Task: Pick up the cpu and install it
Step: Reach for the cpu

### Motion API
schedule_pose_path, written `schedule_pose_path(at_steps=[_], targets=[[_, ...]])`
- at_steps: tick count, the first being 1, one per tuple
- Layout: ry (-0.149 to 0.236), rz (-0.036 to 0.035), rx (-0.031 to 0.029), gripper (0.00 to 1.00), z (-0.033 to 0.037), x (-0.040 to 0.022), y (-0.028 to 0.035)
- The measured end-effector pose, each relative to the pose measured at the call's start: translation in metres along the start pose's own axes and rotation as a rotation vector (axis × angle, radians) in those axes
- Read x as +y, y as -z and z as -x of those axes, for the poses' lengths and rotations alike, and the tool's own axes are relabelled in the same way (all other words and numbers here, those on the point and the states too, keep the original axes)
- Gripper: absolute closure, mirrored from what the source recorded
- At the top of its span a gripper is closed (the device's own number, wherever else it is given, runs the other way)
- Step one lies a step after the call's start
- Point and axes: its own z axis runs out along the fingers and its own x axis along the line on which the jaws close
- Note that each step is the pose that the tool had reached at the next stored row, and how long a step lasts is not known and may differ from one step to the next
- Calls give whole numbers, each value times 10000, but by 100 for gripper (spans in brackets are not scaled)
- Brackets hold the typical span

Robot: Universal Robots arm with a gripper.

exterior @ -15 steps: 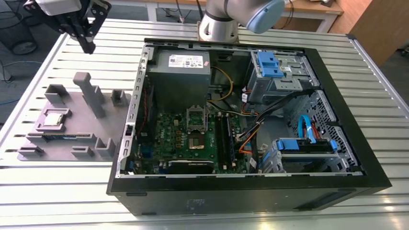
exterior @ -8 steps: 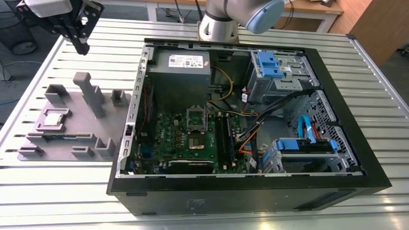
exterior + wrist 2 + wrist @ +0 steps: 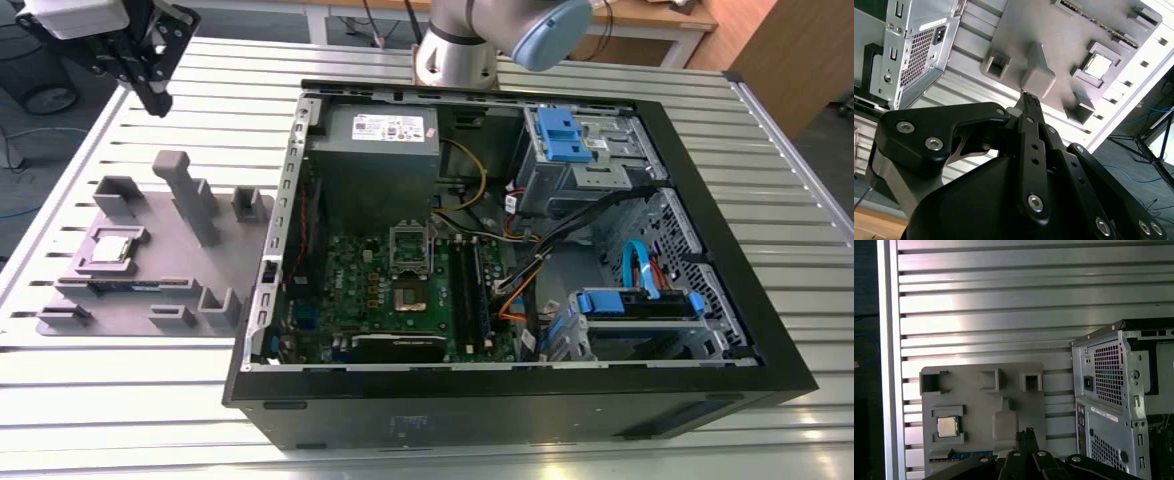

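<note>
**Q:** Where is the cpu being kept?

**A:** The cpu (image 3: 114, 248) is being held in a square pocket of the grey fixture plate (image 3: 200, 262), at the exterior view's left, mid-height in the frame, with its metal top up.

**Q:** How is handling being judged?

**A:** It is being judged light, stiff and thin, with a slippery lid and a delicate underside. Opposite edges are being favoured for the hold, with the chip kept level.

**Q:** And the claw?

**A:** The gripper (image 3: 158, 100) is being carried at the upper left of the exterior view, well apart from the cpu. Its fingers are pressed together on nothing. The open computer case (image 3: 694, 215) is lying at frame centre.
</note>
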Motion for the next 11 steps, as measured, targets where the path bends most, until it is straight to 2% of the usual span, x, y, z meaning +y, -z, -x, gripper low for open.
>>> schedule_pose_path(at_steps=[11], targets=[[1, -1, 1, 89, -136, -12, -35]])
